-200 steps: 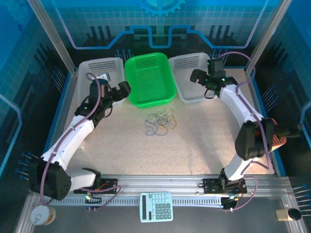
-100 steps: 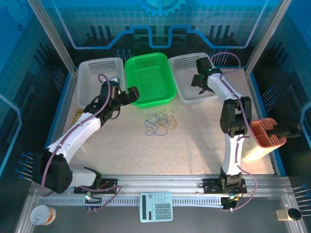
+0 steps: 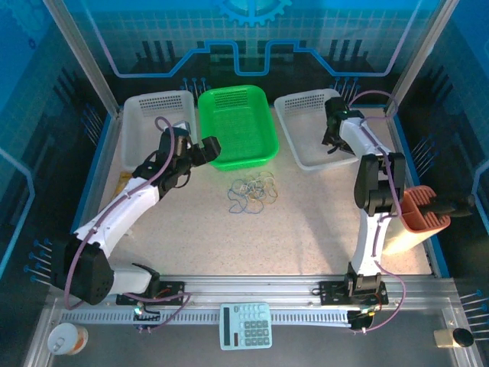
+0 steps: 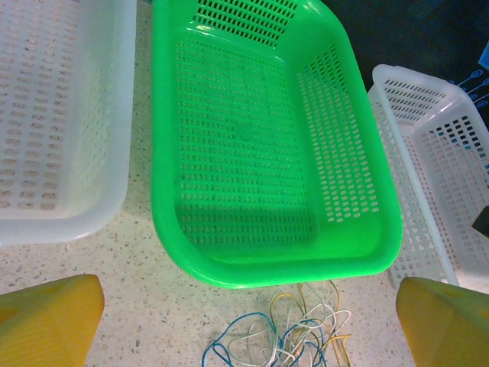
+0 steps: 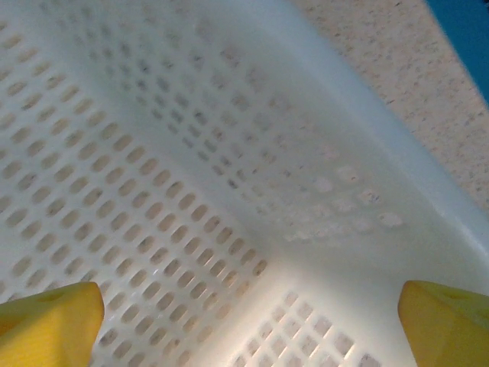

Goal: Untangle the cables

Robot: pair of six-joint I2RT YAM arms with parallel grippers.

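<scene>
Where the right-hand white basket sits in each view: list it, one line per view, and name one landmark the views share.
Top external: the right white basket is at upper right, beside the green basket.
Left wrist: it is at the right edge, right of the green basket.
Right wrist: its perforated floor and wall are seen close up, left and centre.
Shared landmark: the speckled tabletop.

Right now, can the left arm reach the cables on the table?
Probably yes. The left end effector is open beside the green basket, and nothing stands between it and the cables.
</scene>
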